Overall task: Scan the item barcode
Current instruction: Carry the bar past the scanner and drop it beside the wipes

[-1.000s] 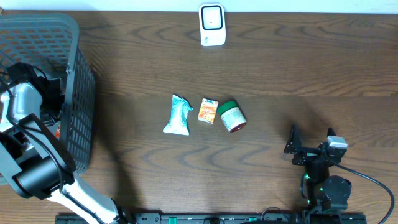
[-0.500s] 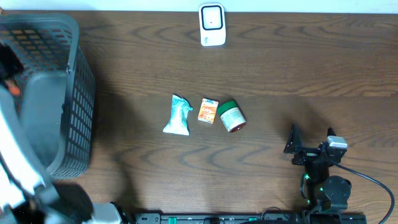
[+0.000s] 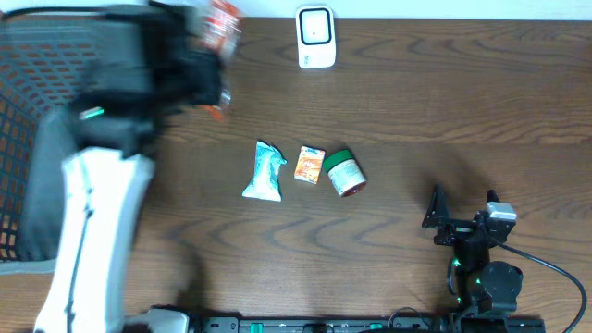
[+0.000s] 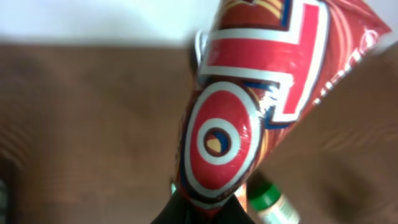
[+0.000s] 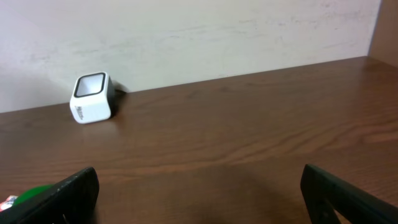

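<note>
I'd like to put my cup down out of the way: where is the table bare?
The widest bare patch of table lies right of the scanner, back from the right arm. Another runs between the near edge and the crowded middle: teal pouch, orange box, green-lidded jar. Left is busy: basket, and the left pincer holding a red packet.

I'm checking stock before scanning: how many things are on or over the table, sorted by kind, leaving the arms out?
Bags and pouches: 2 (red snack bag, teal pouch)
Boxes: 1 (orange box)
Jars: 1 (green-lidded jar)
Scanners: 1 (white scanner)
Baskets: 1 (grey basket)
Total: 6
</note>
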You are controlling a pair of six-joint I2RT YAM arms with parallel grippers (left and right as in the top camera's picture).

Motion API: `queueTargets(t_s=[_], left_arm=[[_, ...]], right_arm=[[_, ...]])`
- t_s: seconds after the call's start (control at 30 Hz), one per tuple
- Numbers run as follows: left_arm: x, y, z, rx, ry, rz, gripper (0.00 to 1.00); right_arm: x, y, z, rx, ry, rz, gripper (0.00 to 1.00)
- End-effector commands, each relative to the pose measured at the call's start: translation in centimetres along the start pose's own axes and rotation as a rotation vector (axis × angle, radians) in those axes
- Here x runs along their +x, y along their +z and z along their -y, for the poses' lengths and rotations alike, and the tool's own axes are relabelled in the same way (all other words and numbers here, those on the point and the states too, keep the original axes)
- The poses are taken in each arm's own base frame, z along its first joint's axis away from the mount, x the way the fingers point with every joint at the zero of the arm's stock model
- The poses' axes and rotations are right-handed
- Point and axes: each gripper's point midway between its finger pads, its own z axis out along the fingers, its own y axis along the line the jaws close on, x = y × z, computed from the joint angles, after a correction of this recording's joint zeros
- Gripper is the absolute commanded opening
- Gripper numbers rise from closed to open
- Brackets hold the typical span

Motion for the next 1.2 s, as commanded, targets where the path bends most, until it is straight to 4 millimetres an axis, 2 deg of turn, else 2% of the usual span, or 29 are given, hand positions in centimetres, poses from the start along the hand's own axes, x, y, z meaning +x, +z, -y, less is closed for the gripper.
queueTargets(t_s=[0.0,0.23,0.37,0.53,0.67,0.8,0.9,0.97,1.07,1.13,1.17], left_arm=[[3.9,5.4,-3.5,-0.316,-0.08,-0.116,0.07],[13.1,13.1,-3.8,-0.355,-0.16,-0.404,0.07],[17.9,15.5,-5.0,-0.399,-0.178,-0.529,0.07],[21.4,17.4,-6.4,-0.425,-0.2,-0.566,0.07],[23.0,17.7,-6.6,-0.428,-0.211,-0.576,0.07],[23.9,17.5,-6.9,-0.437,-0.208,-0.599,0.09],[23.8,17.6,-7.1,-0.434,-0.193,-0.593,0.36],[23.0,17.7,-7.0,-0.42,-0.177,-0.57,0.49],[20.1,16.7,-6.9,-0.407,-0.189,-0.5,0.67],[17.2,15.2,-6.6,-0.386,-0.19,-0.422,0.69],[15.4,14.1,-6.4,-0.371,-0.182,-0.372,0.8]], right_arm=[[0.0,0.0,-0.1,-0.005,-0.016,0.002,0.99],[0.0,0.0,-0.1,-0.005,-0.016,0.002,0.99],[0.0,0.0,-0.1,-0.005,-0.016,0.002,0.99],[0.0,0.0,-0.1,-0.005,-0.016,0.002,0.99],[0.0,0.0,-0.1,-0.005,-0.016,0.002,0.99],[0.0,0.0,-0.1,-0.005,-0.016,0.002,0.99],[-0.1,0.0,0.2,0.017,-0.034,0.006,0.99],[-0.1,0.0,0.3,0.022,-0.049,0.008,0.99],[0.1,0.0,-0.4,-0.018,-0.039,-0.002,0.99],[-0.1,0.0,-0.2,-0.007,-0.042,0.008,0.99],[0.0,0.0,-0.5,-0.027,-0.025,0.003,0.99]])
